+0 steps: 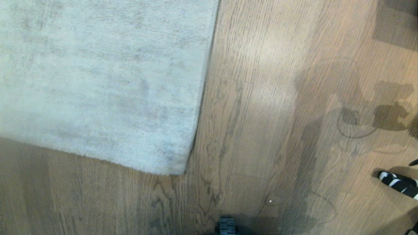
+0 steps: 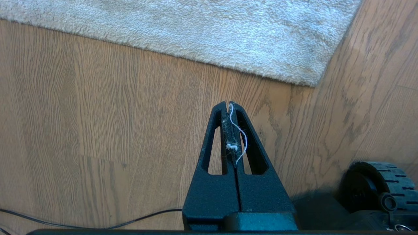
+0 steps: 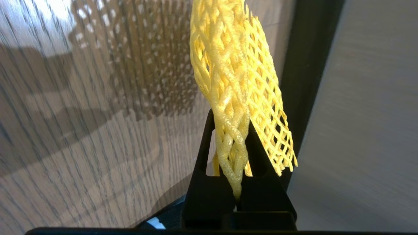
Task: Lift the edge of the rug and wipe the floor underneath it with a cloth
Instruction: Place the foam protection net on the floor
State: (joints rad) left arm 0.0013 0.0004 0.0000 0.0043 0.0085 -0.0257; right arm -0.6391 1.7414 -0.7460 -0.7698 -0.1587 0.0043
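The pale grey rug (image 1: 98, 81) lies flat on the brown wood floor (image 1: 261, 98), its rounded corner (image 1: 178, 169) toward me. In the left wrist view the rug edge (image 2: 228, 67) runs across the floor (image 2: 98, 130) a short way beyond my left gripper (image 2: 228, 105). That gripper is shut, holds nothing, and has white lint threads stuck to its fingers. My right gripper (image 3: 230, 119) is shut on the yellow mesh cloth (image 3: 228, 65), which hangs folded above the floor (image 3: 98, 130). Neither gripper shows in the head view.
A black-and-white striped object (image 1: 398, 184) lies at the head view's right edge. My base wheel (image 2: 382, 186) sits near the left gripper, and a thin black cable (image 2: 98, 225) crosses the floor. A dark strip (image 3: 307, 65) and a grey surface (image 3: 365, 114) stand beside the cloth.
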